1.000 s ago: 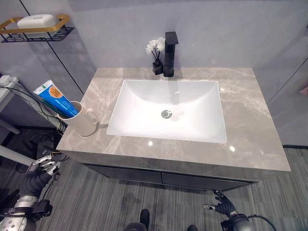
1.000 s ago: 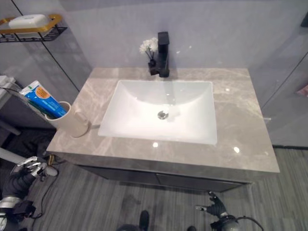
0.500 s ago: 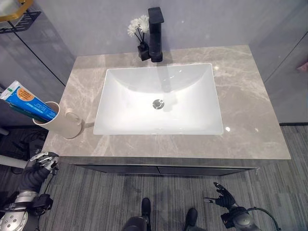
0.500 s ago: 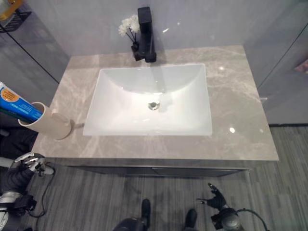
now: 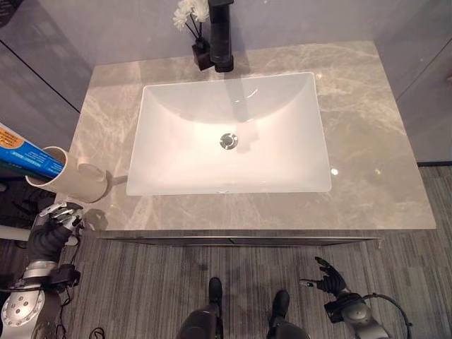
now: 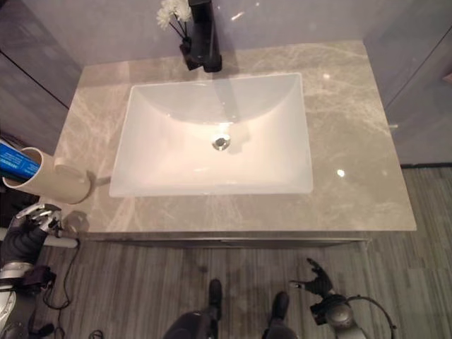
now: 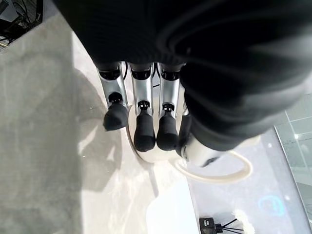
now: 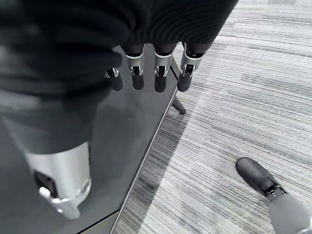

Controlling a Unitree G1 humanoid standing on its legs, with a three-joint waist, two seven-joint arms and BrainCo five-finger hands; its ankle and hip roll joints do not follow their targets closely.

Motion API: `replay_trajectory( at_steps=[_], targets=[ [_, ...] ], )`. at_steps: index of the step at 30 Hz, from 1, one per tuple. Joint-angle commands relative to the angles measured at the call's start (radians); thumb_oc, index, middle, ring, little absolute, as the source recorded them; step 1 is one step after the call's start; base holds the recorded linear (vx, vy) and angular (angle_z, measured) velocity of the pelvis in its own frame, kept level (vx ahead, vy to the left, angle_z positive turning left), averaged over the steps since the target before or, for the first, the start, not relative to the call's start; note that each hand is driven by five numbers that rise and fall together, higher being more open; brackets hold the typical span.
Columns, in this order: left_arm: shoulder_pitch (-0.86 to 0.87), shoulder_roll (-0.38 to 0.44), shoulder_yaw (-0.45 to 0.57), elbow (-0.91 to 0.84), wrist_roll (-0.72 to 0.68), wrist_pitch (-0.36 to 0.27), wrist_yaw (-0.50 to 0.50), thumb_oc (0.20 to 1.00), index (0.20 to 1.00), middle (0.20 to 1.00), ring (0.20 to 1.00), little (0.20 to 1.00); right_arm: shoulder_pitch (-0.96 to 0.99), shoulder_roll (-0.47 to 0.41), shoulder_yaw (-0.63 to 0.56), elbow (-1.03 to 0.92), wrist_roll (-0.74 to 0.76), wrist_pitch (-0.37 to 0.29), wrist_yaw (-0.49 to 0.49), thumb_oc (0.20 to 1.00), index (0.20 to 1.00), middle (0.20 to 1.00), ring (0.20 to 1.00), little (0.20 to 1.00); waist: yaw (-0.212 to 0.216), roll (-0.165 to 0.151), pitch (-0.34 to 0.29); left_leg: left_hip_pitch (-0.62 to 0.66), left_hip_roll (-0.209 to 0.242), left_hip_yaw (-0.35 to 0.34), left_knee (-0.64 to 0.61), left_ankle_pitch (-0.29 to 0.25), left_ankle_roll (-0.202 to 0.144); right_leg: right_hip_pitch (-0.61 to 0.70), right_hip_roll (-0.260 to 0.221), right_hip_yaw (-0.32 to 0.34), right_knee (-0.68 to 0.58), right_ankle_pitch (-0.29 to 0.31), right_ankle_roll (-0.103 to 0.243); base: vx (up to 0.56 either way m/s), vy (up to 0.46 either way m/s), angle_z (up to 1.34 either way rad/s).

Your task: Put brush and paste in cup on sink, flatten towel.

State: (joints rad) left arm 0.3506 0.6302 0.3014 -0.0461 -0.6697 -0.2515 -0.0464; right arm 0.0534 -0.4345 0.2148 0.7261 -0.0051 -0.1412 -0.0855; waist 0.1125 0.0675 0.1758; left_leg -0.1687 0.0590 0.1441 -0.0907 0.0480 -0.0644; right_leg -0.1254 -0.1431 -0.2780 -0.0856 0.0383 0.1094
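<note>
A cream cup [image 5: 68,181] with a handle stands at the left front corner of the grey marble counter [image 5: 367,141]. A blue and white toothpaste tube [image 5: 27,155] sticks out of the cup, leaning left. My left hand [image 5: 54,224] hangs just below the counter's front edge, under the cup and apart from it, with closed fingers [image 7: 141,97] holding nothing. In the left wrist view the cup [image 7: 148,156] shows past the fingertips. Low at the front right, my right hand [image 5: 326,277] is open with straight fingers [image 8: 161,68] beside the dark cabinet front [image 8: 122,146].
A white rectangular sink [image 5: 282,162] fills the middle of the counter. A black faucet [image 5: 221,35] and a small dark vase of white flowers [image 5: 187,13] stand at its back edge. Striped grey floor lies in front of the cabinet.
The whole picture has shifted: the camera now looks more steeply down at the counter. Both hands stay low at the counter's front, empty.
</note>
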Motion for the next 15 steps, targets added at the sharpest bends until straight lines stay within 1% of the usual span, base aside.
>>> replay_trajectory(
  at_steps=[1,15],
  targets=[
    [-0.020,0.104,0.052,0.020,-0.026,-0.071,0.026,0.200,0.200,0.200,0.200,0.200,-0.047,-0.017,0.013,-0.007,0.002,-0.012,-0.015,1.000,1.000,1.000,1.000,1.000,-0.021,-0.056,0.012,-0.062,-0.031,-0.024,0.063,0.015,0.018,0.007,-0.123,0.049,-0.002,0.082,0.081,0.00,0.000,0.00],
    [-0.066,0.134,0.053,0.056,-0.008,-0.079,0.052,0.200,0.200,0.200,0.200,0.200,-0.069,-0.017,0.022,0.007,0.007,-0.015,-0.024,1.000,1.000,1.000,1.000,1.000,-0.033,-0.078,0.047,-0.116,-0.032,-0.014,0.109,0.002,0.020,-0.032,-0.124,0.066,-0.002,0.101,0.082,0.00,0.000,-0.01]
  ],
)
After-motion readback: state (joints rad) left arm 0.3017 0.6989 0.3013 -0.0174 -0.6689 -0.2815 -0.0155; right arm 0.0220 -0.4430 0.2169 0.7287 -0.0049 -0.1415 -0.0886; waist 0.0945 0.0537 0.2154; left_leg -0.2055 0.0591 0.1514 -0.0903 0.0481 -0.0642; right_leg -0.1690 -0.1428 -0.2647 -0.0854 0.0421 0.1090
